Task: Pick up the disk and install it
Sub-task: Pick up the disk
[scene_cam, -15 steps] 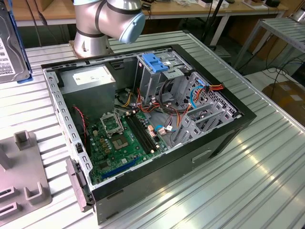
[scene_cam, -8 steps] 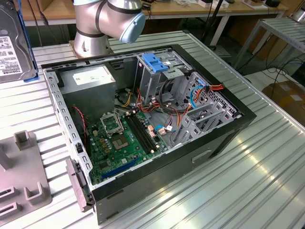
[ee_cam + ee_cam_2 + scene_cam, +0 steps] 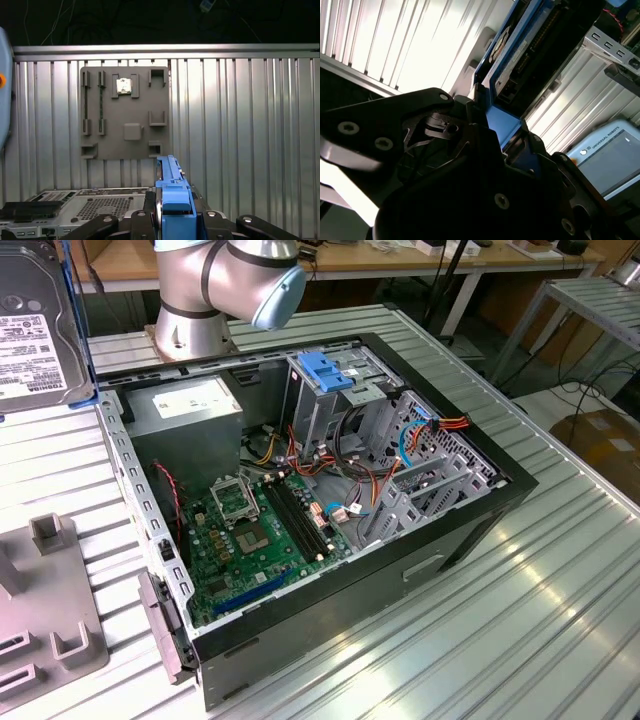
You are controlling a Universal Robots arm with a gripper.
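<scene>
Fingers (image 3: pixel 148 202) tight on both sides of disk (image 3: pixel 174 200)

My jaws clamp the disk (image 3: pixel 35 325) on edge by its blue frame, its white-labelled black-and-silver face clear of the bench.

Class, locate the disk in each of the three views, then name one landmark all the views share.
Exterior view: the disk sits at the exterior view's upper left, label facing us.
First wrist view: disk edge-on, gripped by the hand.
Second wrist view: disk edge-on, beyond the hand.
Shared landmark: the ribbed metal table.
</scene>
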